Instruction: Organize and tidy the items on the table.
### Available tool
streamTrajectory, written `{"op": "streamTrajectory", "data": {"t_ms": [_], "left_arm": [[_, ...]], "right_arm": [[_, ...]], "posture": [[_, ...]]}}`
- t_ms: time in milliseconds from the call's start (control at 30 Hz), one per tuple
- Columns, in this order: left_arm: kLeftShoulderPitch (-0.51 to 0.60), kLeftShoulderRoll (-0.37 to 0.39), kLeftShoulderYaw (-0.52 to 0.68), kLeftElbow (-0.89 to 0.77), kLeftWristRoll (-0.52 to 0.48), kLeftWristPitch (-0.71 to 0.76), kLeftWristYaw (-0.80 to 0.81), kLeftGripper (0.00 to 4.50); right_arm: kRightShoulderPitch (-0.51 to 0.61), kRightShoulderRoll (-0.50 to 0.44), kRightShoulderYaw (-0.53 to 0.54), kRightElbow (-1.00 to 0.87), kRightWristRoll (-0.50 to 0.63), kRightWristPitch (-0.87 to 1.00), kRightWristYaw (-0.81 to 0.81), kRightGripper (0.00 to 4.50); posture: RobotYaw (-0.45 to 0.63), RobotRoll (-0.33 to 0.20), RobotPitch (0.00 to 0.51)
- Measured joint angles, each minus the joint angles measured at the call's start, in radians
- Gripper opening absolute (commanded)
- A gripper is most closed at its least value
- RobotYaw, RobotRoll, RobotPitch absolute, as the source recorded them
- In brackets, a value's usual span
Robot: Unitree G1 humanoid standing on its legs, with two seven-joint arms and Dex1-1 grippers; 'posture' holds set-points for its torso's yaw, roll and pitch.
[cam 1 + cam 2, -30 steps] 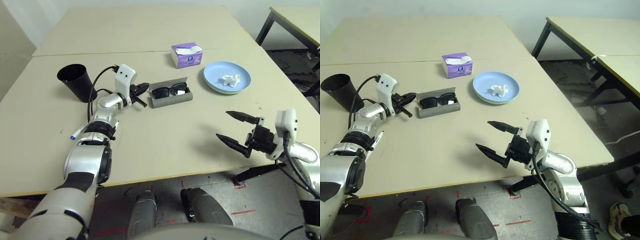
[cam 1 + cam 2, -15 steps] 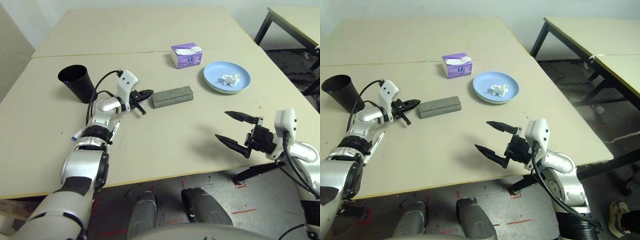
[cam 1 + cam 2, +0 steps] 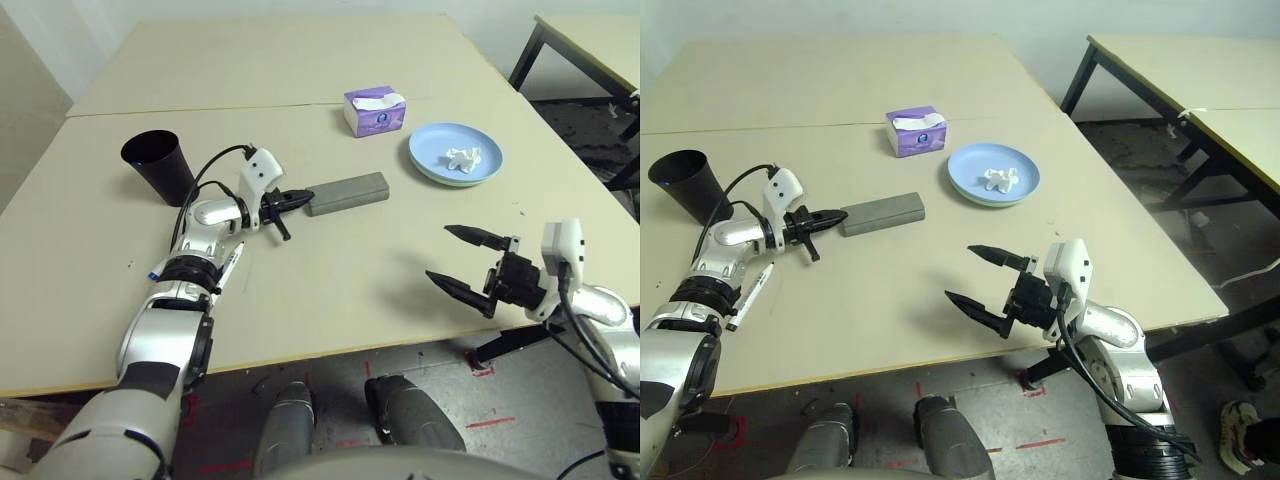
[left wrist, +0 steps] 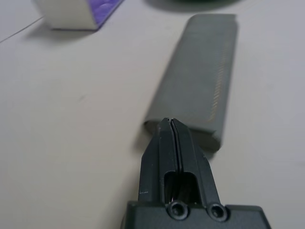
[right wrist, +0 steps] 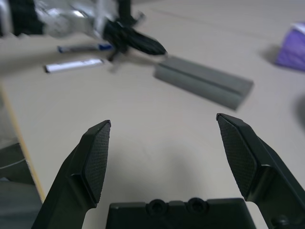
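Silver jointed forearms, each ending in a white wrist block with a black cable looping off it. Left gripper [image 3: 297, 199] and right gripper [image 3: 462, 260]: tapered black fingers, textured inner pads [image 5: 96, 161], two screws at the base

purple tissue box [image 3: 374, 110] at the seam, dark-legged side table [image 3: 1180, 75]

Glasses case [image 3: 347, 193] lies mid-table [image 3: 330, 290], lid shut, well short of the seam. Tissue box [image 3: 375, 110] sits behind it, right at the seam. Plates [image 3: 455, 155] to the case's right, stacked, crumpled tissue [image 3: 461, 157] on top. Cup [image 3: 159, 167] upright, well left of the case. Two marker pens [image 3: 748, 294] lie side by side near the left front (partly under the left arm). Second table [image 3: 1200, 70] far right.
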Motion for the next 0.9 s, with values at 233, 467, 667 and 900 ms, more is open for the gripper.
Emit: {"op": "streamTrajectory", "data": {"t_ms": [233, 467, 667, 900], "left_arm": [[0.022, 0.094, 0.033, -0.119, -0.045, 0.055, -0.056, 0.03], [0.127, 0.149, 0.035, -0.306, -0.109, 0.144, -0.160, 0.03], [0.225, 0.281, 0.052, -0.536, -0.181, 0.281, -0.259, 0.03], [0.323, 0.535, 0.058, -0.745, -0.224, 0.498, -0.401, 0.21]], "right_arm": [[0.025, -0.030, -0.001, 0.031, -0.073, 0.057, -0.113, 4.50], [0.030, -0.029, -0.004, 0.029, -0.086, 0.111, -0.192, 4.50], [0.026, -0.025, 0.000, 0.030, -0.085, 0.111, -0.190, 4.50], [-0.015, -0.005, 0.029, 0.036, -0.087, 0.105, -0.169, 4.50]], "posture": [[-0.17, 0.000, 0.119], [-0.16, 0.000, 0.119], [-0.12, 0.000, 0.121], [-0.07, 0.000, 0.134]]}}
